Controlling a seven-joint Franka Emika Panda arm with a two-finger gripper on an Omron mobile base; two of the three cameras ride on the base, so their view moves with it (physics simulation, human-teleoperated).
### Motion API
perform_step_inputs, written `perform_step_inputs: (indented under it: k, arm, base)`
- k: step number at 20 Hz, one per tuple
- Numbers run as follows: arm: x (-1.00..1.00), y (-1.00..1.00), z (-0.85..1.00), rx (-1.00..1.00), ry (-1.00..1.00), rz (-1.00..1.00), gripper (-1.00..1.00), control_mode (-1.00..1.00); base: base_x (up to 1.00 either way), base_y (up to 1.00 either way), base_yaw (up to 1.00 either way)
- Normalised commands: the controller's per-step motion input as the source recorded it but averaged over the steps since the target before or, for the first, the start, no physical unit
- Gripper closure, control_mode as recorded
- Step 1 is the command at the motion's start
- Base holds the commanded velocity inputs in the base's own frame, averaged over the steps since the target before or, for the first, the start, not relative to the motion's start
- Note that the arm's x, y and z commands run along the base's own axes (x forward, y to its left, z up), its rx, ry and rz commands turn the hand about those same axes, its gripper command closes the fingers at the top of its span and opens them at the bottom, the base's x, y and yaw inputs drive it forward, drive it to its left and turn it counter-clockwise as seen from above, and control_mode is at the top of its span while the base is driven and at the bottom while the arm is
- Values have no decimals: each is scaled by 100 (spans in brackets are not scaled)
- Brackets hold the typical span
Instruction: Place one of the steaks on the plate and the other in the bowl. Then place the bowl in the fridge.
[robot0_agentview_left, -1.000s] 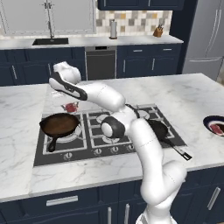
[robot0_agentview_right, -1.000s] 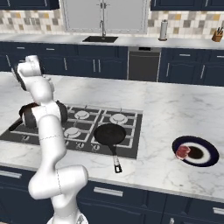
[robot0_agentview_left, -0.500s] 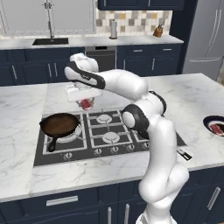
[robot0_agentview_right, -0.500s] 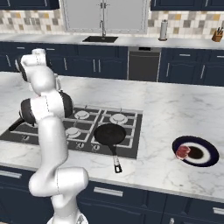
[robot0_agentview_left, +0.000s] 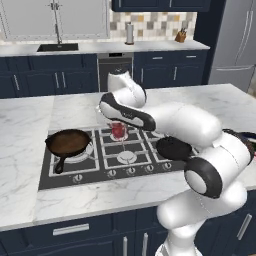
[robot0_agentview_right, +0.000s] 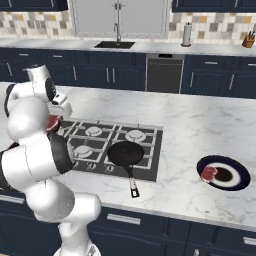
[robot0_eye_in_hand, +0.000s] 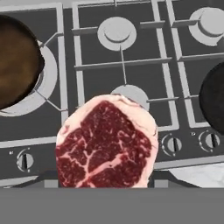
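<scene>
Left base view, left to right: a brown-bottomed black short-handled skillet (robot0_agentview_left: 67, 142) is sitting on the left burner of the dark gas cooktop (robot0_agentview_left: 100, 172), then the red-pink marbled steak (robot0_agentview_left: 118, 130) is hanging above the middle burners under the gripper (robot0_agentview_left: 118, 126), then a second black skillet (robot0_agentview_left: 173, 148) is sitting on the right burners, half hidden by the white arm. Hand view is looking straight down at that steak over the burner grates, fingertips hidden behind the meat; fingers are standing fairly wide, pinching the slab. Right base view: round navy-rimmed plate (robot0_agentview_right: 241, 173) is resting on the marble island counter (robot0_agentview_right: 200, 125), well right of the cooktop, with the other steak (robot0_agentview_right: 208, 173) lying on its left part. Progress, my read: plate step looks done; second steak is in transit and needs to go in the bowl, then the bowl into the grey steel fridge (robot0_agentview_left: 233, 42) at far right. Can't locate the bowl. Count: two steaks, two skillets, one plate, one fridge.
</scene>
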Motion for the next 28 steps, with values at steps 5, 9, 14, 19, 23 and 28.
perform_step_inputs:
  k: [5, 9, 14, 19, 23, 28]
  arm:
    - [-37, -56, 82, 24, 4, -17, 100, -100]
    - [-38, -25, 76, 14, 14, -10, 100, -100]
    - [-34, -20, 39, 6, 6, 0, 100, 100]
    - [0, 0, 0, 0, 0, 0, 100, 100]
    - [0, 0, 0, 0, 0, 0, 100, 100]
    - [0, 0, 0, 0, 0, 0, 100, 100]
  base:
    - [0, 0, 0]
    - [0, 0, 0]
    - [-24, 26, 1]
    - [-45, 88, 0]
    - [-7, 100, -5]
    - [0, 100, -4]
